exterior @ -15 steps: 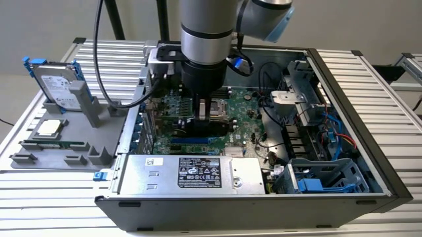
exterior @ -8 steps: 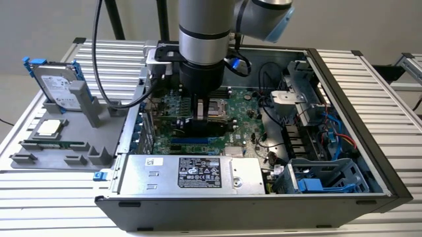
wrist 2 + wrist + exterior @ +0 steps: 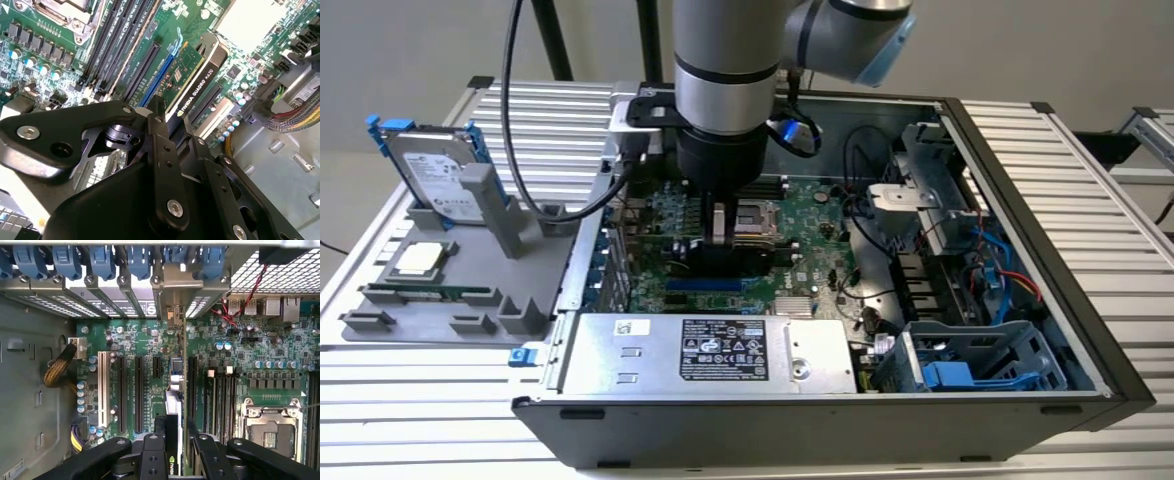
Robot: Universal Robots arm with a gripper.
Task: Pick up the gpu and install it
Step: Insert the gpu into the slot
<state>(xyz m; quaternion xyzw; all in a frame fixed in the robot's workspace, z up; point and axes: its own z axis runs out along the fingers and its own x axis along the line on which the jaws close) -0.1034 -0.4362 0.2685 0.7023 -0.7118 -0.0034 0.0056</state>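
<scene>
Arm [image 3: 720,60]: silver-grey metal tube, round section, thin black ring band partway down, black cylinder section below it at the wrist. Elbow joint [image 3: 854,40] grey with a light blue cap edge. Black cables [image 3: 514,120] hang alongside, looping in near the wrist; a grey bracket block [image 3: 640,105] with dark mounts sits at the wrist side. Claw [image 3: 170,117] matte black, made of flat linkage bars with rounded ends, silver screw heads and small round holes along the bars; same black links and bolts in first wrist view [image 3: 175,440].
</scene>
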